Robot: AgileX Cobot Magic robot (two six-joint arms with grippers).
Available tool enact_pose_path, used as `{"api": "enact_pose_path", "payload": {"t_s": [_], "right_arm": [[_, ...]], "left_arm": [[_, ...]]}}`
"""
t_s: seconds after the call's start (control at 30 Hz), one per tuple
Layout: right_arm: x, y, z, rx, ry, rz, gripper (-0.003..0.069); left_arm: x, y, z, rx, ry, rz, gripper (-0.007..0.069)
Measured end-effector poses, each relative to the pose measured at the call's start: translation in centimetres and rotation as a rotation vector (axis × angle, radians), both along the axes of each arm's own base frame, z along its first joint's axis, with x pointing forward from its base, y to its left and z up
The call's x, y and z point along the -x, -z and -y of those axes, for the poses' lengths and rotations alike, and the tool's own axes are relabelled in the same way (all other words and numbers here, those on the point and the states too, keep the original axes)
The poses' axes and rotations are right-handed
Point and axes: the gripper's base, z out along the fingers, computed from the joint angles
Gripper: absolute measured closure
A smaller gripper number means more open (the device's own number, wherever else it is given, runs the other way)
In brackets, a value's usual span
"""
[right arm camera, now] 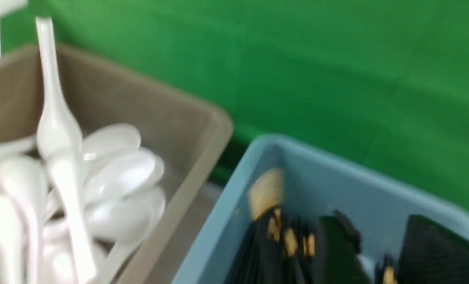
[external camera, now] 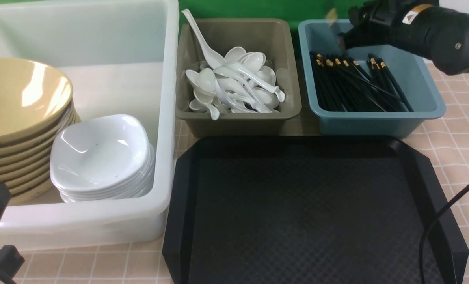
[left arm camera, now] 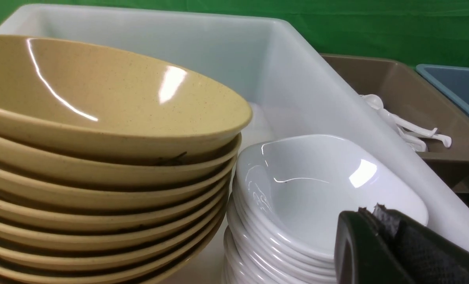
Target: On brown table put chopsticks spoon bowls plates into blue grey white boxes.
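Tan bowls (external camera: 17, 98) are stacked in the white box (external camera: 100, 225), with a stack of white plates (external camera: 100, 154) beside them; both show in the left wrist view, bowls (left arm camera: 100, 98) and plates (left arm camera: 317, 185). Black chopsticks (external camera: 352, 83) lie in the blue box (external camera: 376, 122). The grey box (external camera: 238, 122) holds several plain white spoons (external camera: 234, 85); no blue-tipped spoon shows. My right gripper (external camera: 347, 37) hovers over the blue box's far end, open (right arm camera: 380, 240), blurred, above the chopsticks (right arm camera: 289, 240). My left gripper (left arm camera: 376, 221) is shut and empty by the plates.
A black octagonal tray (external camera: 309, 213) lies bare on the brown table (external camera: 455, 130) in front of the grey and blue boxes. A black cable (external camera: 435, 225) crosses its right edge. A green backdrop stands behind the boxes.
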Motion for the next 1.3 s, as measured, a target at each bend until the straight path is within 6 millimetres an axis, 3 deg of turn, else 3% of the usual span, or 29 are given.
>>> {"api": "enact_pose_path", "payload": {"t_s": [0.07,0.1,0.2,0.23,0.3,0.37,0.4,0.43,0.47,0.5,0.6,0.77,1.0,1.13,1.3], "right_arm": [[0.7,-0.6,0.1,0.002,-0.010,-0.039,0.0327],[2.8,-3.0,0.4,-0.001,-0.027,-0.076,0.0330],[5.8,-6.1,0.8,0.006,-0.051,-0.081,0.0377],[8.5,-8.2,1.0,0.023,-0.076,-0.038,0.0434],[13.1,-10.6,1.2,0.052,-0.120,0.075,0.0543],[16.8,-10.9,1.3,0.055,-0.154,0.155,0.0603],[17.1,-10.9,1.3,0.056,-0.156,0.170,0.0610],[20.0,-10.2,1.5,0.048,-0.181,0.222,0.0620],[21.5,-9.2,1.7,0.044,-0.194,0.239,0.0621],[22.9,-8.5,2.0,0.038,-0.203,0.257,0.0621],[25.9,-3.5,3.1,0.049,-0.211,0.224,0.0621],[29.6,4.2,4.7,0.081,-0.215,0.119,0.0621],[32.7,12.1,6.0,0.119,-0.222,-0.018,0.0621],[33.2,13.6,6.2,0.055,-0.194,-0.121,0.0620],[33.3,12.9,7.0,-0.094,-0.050,-0.076,0.0617]], "left_arm": [[0.0,0.0,0.0,0.000,0.000,0.000,0.0619],[0.0,0.0,0.0,0.000,0.000,0.000,0.0619],[0.0,0.0,0.0,0.000,0.000,0.000,0.0619],[0.0,0.0,0.0,-0.001,0.000,0.000,0.0619],[0.0,0.0,0.0,-0.001,0.000,0.000,0.0619],[0.0,0.0,0.0,-0.001,0.000,0.000,0.0619],[0.0,0.0,0.0,-0.001,0.000,0.000,0.0619],[0.0,0.0,0.0,-0.001,0.000,0.000,0.0619],[0.0,0.0,0.0,-0.001,0.000,0.000,0.0619],[0.0,0.0,0.0,-0.001,0.000,0.000,0.0619],[0.0,0.0,0.0,-0.001,0.000,0.000,0.0619],[0.0,0.0,0.0,-0.002,0.000,0.000,0.0619],[0.0,0.0,0.0,-0.002,0.000,0.000,0.0619],[0.0,0.0,0.0,-0.002,0.000,0.001,0.0619],[0.0,0.0,0.0,-0.002,0.000,0.002,0.0619]]}}
